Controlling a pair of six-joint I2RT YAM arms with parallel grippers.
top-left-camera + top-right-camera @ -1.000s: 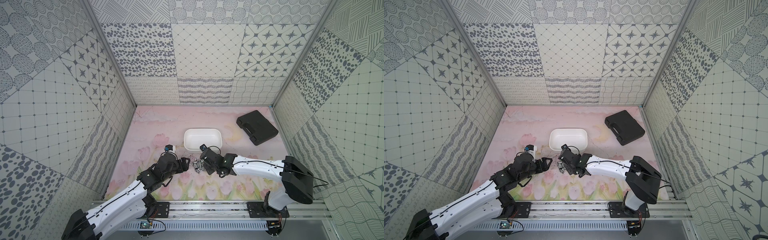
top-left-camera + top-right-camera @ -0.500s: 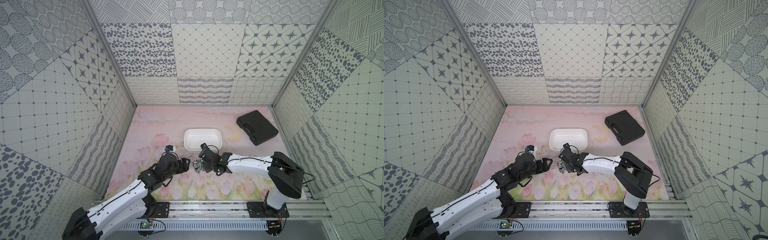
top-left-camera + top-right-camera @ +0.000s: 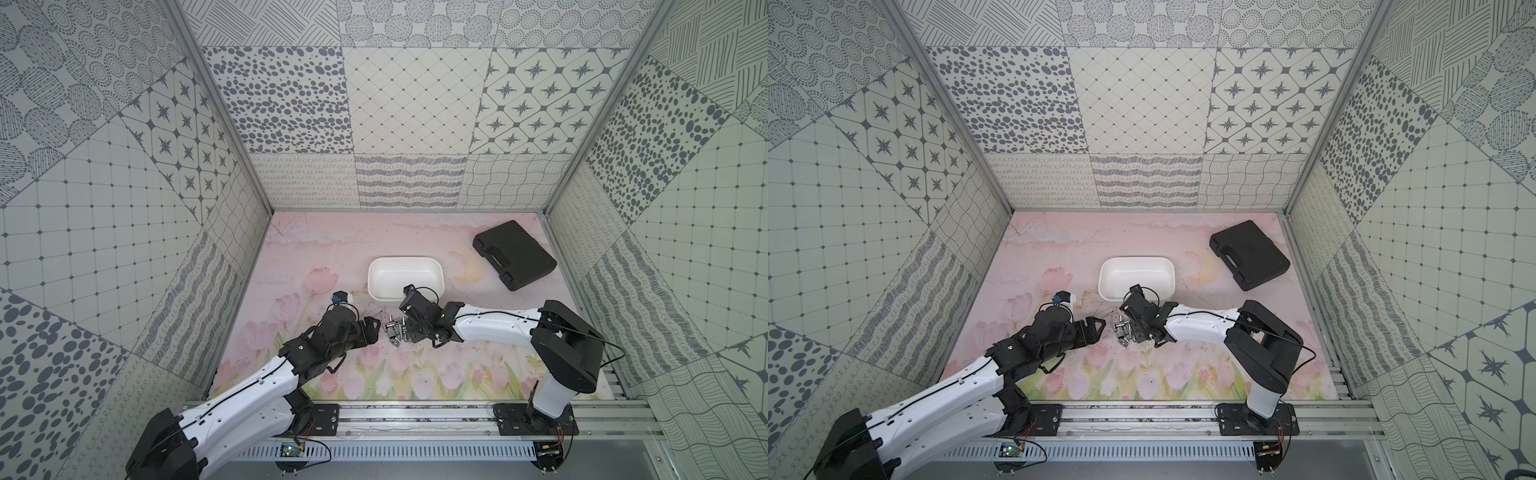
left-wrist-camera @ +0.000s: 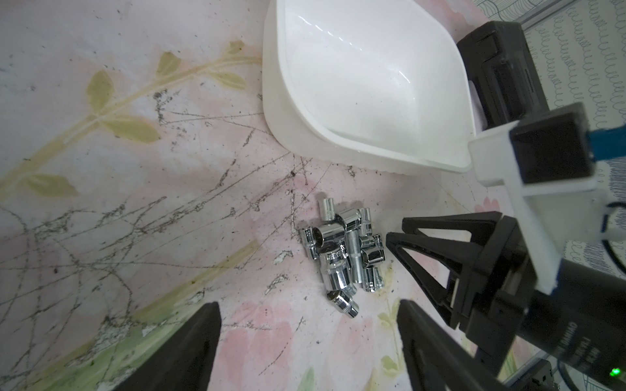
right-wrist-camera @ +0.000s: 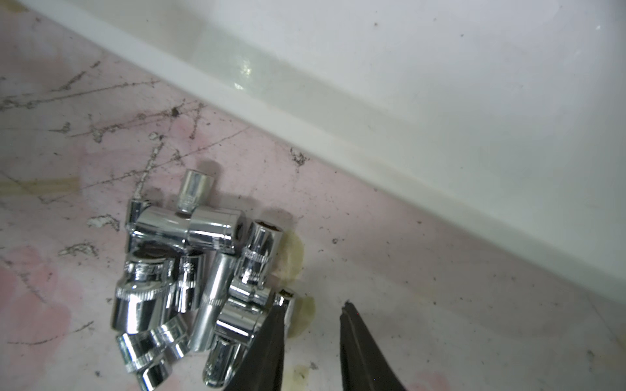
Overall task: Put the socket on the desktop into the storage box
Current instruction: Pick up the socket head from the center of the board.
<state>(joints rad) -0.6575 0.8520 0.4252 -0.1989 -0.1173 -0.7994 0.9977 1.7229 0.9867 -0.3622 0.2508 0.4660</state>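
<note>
Several chrome sockets (image 3: 397, 330) (image 3: 1125, 330) lie heaped on the pink floral desktop, just in front of the white storage box (image 3: 370, 278) (image 3: 1100, 278), which holds nothing. My left gripper (image 3: 374, 328) (image 4: 306, 304) is open wide, low over the desktop beside the heap of sockets (image 4: 342, 257), touching none. My right gripper (image 3: 409, 332) (image 5: 312, 303) is on the heap's other side. Its jaws stand a narrow gap apart over bare desktop, and one finger (image 5: 271, 338) is close beside the outermost sockets (image 5: 189, 281). The storage box wall (image 5: 440, 101) rises just beyond.
A flat black case (image 3: 515, 255) (image 3: 1250, 254) lies closed at the back right, near the right wall. Patterned walls enclose the desktop on three sides. The arms' rail (image 3: 415, 419) runs along the front edge.
The right arm's elbow has swung a little to the left while its gripper stays at the sockets. The left gripper has barely moved and the heap lies as before.
</note>
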